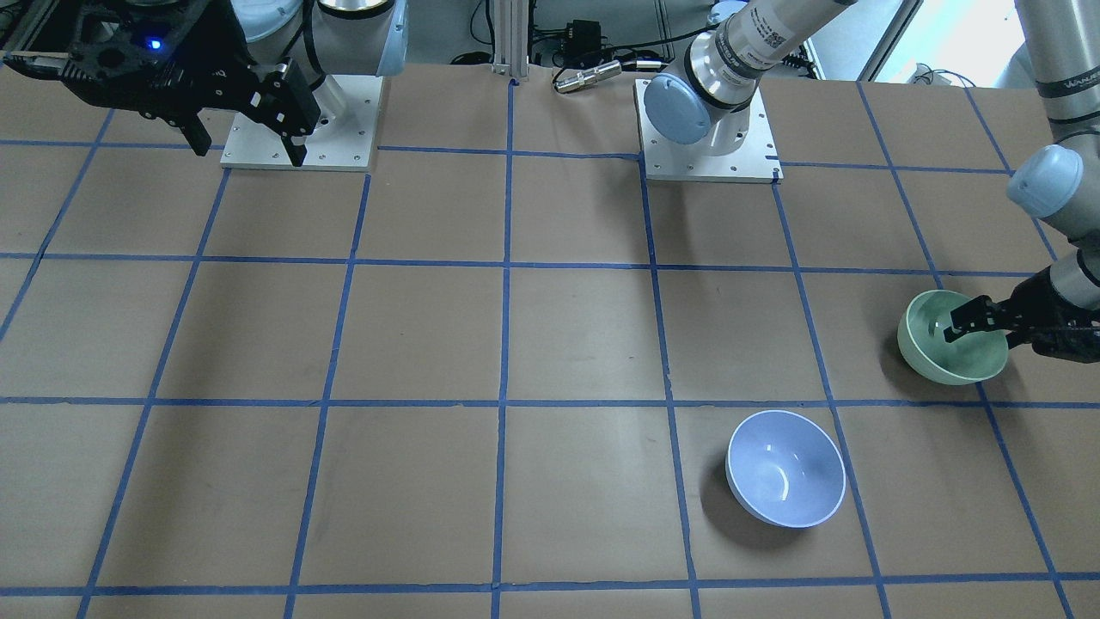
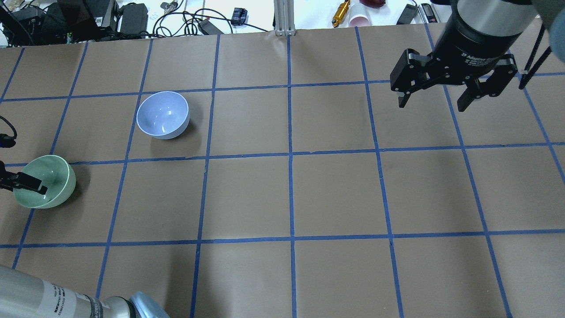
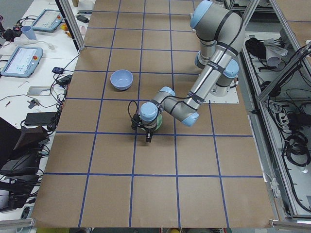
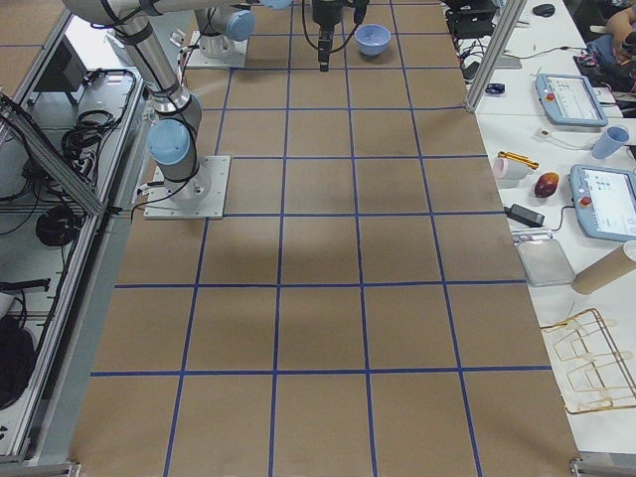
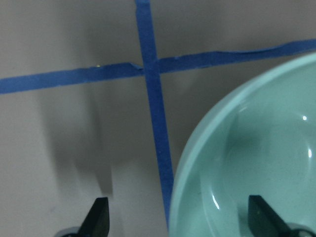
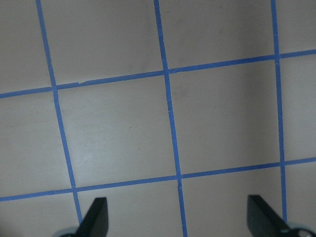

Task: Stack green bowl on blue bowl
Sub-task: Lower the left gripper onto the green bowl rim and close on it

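Note:
The green bowl stands on the table near the robot's left edge; it also shows in the overhead view and the left wrist view. My left gripper is open and straddles the bowl's rim, one finger inside and one outside. The blue bowl stands upright and empty about one grid square away, apart from the green bowl. My right gripper is open and empty, high above the table's far right side.
The table is brown paper with a grid of blue tape lines. Cables, power bricks, a cup and tools lie beyond its far edge. The two arm base plates sit at the robot's side.

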Robot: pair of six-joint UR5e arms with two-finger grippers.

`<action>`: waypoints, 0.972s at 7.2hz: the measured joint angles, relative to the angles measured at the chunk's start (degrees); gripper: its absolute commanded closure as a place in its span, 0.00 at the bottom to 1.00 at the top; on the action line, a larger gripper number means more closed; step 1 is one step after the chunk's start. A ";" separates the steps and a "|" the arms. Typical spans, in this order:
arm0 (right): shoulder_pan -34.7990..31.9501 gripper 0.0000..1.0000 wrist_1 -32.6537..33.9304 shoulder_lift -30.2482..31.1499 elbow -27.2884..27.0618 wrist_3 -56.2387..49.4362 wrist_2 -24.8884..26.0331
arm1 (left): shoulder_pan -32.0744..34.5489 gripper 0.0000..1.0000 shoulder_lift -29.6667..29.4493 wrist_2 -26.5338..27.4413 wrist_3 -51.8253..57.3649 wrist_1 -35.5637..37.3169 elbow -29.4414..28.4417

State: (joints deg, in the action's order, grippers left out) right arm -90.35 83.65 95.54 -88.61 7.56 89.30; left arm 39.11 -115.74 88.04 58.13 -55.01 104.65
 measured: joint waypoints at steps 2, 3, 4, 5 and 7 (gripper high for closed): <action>0.00 0.00 0.00 0.00 0.00 0.00 0.00 | 0.00 1.00 0.07 0.47 0.26 -0.03 0.18; 0.00 0.00 0.01 0.00 -0.04 0.00 0.00 | 0.00 1.00 0.13 0.60 0.34 -0.06 0.19; 0.00 0.00 0.02 0.00 -0.06 0.00 0.00 | 0.01 1.00 0.18 0.60 0.50 -0.09 0.20; 0.00 0.00 0.02 0.00 -0.07 0.00 0.00 | 0.00 1.00 0.20 0.59 0.63 -0.18 0.18; 0.00 0.00 -0.01 0.00 -0.03 0.00 0.00 | 0.00 1.00 0.41 0.56 0.52 -0.93 0.01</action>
State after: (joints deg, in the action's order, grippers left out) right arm -90.35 83.64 95.54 -88.64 7.56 89.30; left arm 39.11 -115.33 88.60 58.64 -55.94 104.65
